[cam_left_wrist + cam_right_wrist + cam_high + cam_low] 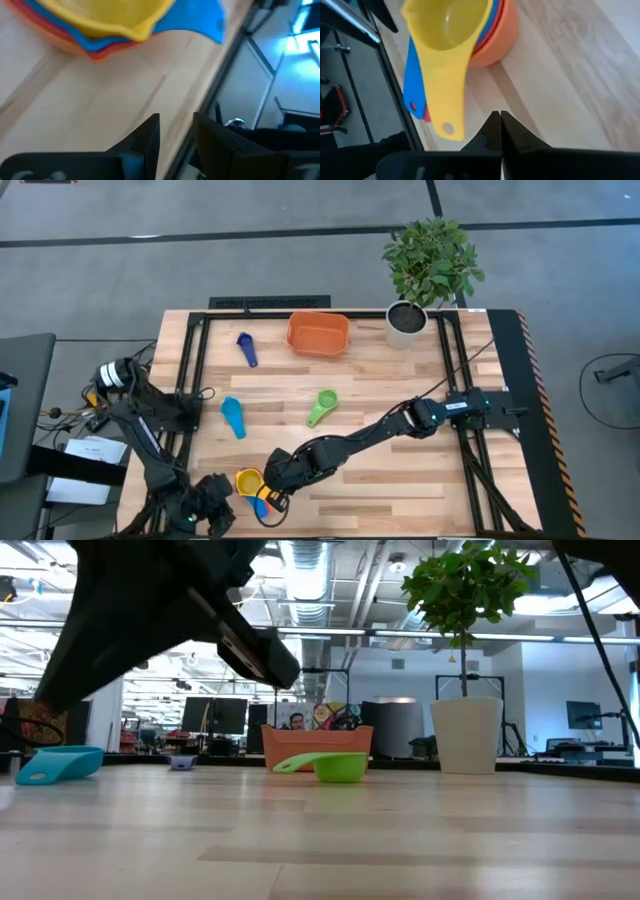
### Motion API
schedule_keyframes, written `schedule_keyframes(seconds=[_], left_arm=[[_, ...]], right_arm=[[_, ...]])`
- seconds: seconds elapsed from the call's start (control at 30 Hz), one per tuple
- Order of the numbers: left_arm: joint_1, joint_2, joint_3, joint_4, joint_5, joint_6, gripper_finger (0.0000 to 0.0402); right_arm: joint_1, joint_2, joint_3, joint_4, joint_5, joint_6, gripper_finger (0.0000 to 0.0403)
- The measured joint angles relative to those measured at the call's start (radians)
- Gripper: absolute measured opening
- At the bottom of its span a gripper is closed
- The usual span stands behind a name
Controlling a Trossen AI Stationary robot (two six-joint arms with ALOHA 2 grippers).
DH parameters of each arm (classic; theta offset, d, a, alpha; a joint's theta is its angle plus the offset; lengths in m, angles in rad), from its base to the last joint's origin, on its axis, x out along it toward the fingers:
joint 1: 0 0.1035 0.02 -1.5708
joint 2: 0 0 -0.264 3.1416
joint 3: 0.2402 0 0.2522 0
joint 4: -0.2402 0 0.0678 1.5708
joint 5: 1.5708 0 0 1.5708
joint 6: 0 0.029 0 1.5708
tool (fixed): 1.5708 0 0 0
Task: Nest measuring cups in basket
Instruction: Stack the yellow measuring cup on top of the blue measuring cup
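A nested stack of cups, yellow [249, 480] on top over blue, red and orange, sits near the table's near edge; it takes up the upper left of the right wrist view [455, 30] and shows in the left wrist view [100, 20]. My right gripper [277, 479] [499, 120] is shut, just right of the stack, beside the yellow handle's end [447, 129]. My left gripper [214, 502] [176, 127] stands slightly open, left of and nearer than the stack. The green cup [322, 407] [340, 767], light blue cup [233, 417] [60, 762] and navy cup [246, 348] lie apart on the table. The orange basket [318, 333] [318, 745] stands at the far edge.
A white plant pot [406, 323] [466, 735] with green leaves stands right of the basket. Black rails [190, 370] run along the table's left and right sides. The stack lies close to the near edge, with both arms crowded around it. Bare wood spreads across the table's middle.
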Motion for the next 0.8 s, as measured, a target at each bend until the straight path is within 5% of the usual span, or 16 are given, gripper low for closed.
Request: schedule_keyframes(seconds=[0.8], left_arm=[[0.159,0.043,0.0,0.05,0.041,0.147,0.0105]], right_arm=[[-0.01,0.001,0.0,-0.002,0.022,-0.077,0.0007]])
